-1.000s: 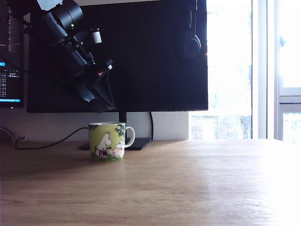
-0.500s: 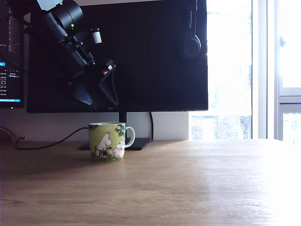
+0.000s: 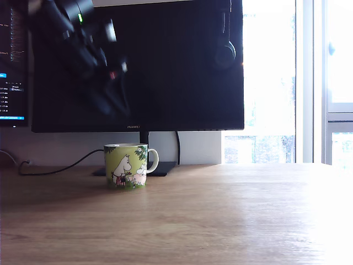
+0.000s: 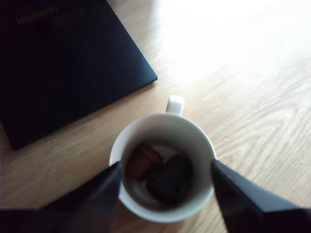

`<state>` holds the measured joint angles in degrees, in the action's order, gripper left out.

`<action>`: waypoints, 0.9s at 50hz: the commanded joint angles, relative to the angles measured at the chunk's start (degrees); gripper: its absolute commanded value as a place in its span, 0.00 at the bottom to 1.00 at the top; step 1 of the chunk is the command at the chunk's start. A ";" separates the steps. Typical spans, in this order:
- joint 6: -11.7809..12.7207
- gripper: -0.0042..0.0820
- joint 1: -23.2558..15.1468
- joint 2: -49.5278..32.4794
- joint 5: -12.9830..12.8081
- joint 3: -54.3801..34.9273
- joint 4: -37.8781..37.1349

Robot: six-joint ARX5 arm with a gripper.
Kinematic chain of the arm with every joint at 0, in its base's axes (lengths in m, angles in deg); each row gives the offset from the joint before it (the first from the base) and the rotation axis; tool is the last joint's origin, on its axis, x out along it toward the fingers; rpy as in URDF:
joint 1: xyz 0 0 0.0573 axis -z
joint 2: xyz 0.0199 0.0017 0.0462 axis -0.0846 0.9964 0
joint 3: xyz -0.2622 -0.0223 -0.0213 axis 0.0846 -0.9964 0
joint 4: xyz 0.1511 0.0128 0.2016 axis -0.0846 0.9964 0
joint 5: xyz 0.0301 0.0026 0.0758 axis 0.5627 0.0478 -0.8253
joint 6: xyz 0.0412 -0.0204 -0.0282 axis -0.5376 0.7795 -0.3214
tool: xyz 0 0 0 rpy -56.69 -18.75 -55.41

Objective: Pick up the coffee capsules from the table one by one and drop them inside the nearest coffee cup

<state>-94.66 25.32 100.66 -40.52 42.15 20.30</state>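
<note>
two capsules: a brown-orange capsule [image 4: 142,160] and a dark grey capsule [image 4: 169,178] lie side by side, touching, on the white bottom of the cup; only the wrist view sees them.
cup: the light-green mug [image 3: 126,165] stands upright on the table [image 3: 220,215], towards the exterior view's left, its white handle turned to that view's right; white cartoon figures and dark leaves show on its side. in the wrist view its white rim [image 4: 162,166] is a full ring with the handle stub on the far side.
gripper: blurred and dark in the exterior view [image 3: 113,102], it hangs above the cup, well clear of the rim, against the black screen. in the wrist view [image 4: 165,182] it is spread wide and holds nothing.
fingers: released; two dark fingers [image 4: 104,189] frame the cup from either side in the wrist view, one on each flank of the rim, with the mouth of the cup between them.
arm: dark links [image 3: 71,33] slant down from the upper corner at the exterior view's left, with a small green light near the top.
monitor: a large black monitor [image 3: 182,66] stands behind the cup; its flat dark base [image 4: 63,63] lies on the table just beside the cup.
second screen: a strip of lit text [image 3: 12,83] shows at the exterior view's left edge.
cable: a dark cable [image 3: 55,167] runs along the table behind the cup.
window: bright glass [image 3: 270,77] fills the exterior view's right.
</note>
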 commanded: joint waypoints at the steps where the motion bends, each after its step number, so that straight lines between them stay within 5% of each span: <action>1: -0.46 0.03 -0.35 -1.57 0.48 -0.87 -0.85; 14: -0.20 0.03 -3.17 -5.84 1.92 -8.31 -6.93; 35: 6.10 0.03 -14.58 -20.92 1.86 -30.93 -21.86; 45: 8.46 0.03 -17.14 -29.57 1.64 -42.71 -29.11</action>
<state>-87.03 8.49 72.57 -38.88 2.90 -7.42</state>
